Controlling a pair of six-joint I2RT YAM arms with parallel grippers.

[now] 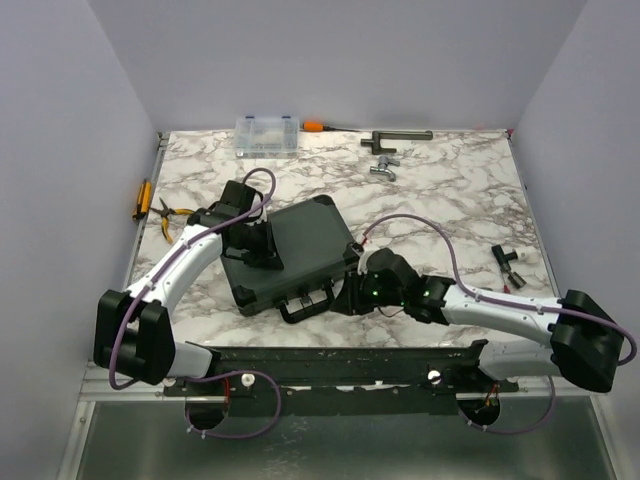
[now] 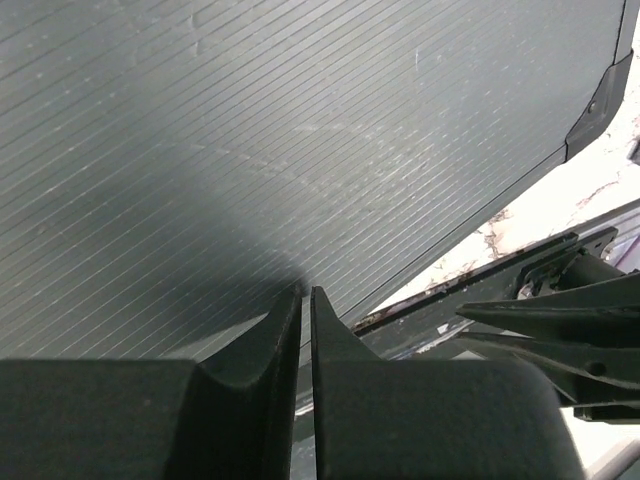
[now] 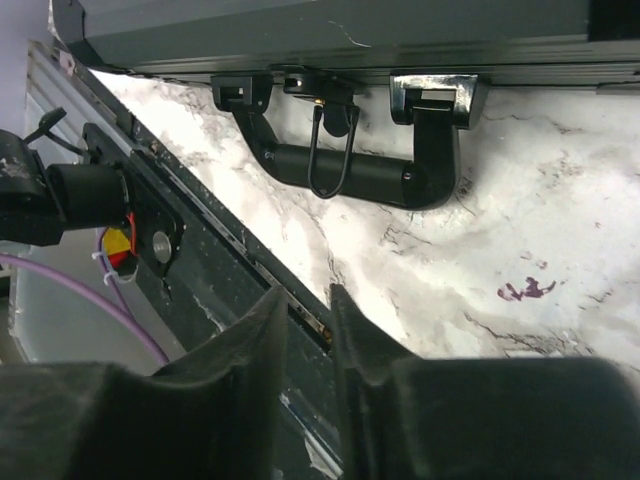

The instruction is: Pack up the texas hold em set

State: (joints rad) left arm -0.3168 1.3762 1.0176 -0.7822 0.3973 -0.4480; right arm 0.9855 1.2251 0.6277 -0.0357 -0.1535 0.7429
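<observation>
Closed dark briefcase point(image 1: 300, 250) flat mid-table, handle point(image 3: 350, 175) at its 6 o'clock edge. On lid, 9 o'clock side: left gripper point(image 2: 305, 292), jaws all but together, empty. By handle, 4 o'clock of case: right gripper point(image 3: 308, 292), jaws narrowly apart, empty. Probably final securing; next calls for checking latches, squaring up on handle

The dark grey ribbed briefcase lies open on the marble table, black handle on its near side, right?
No: the top external view shows the dark grey ribbed briefcase shut. It lies on the marble table, black handle on its near side.
</observation>
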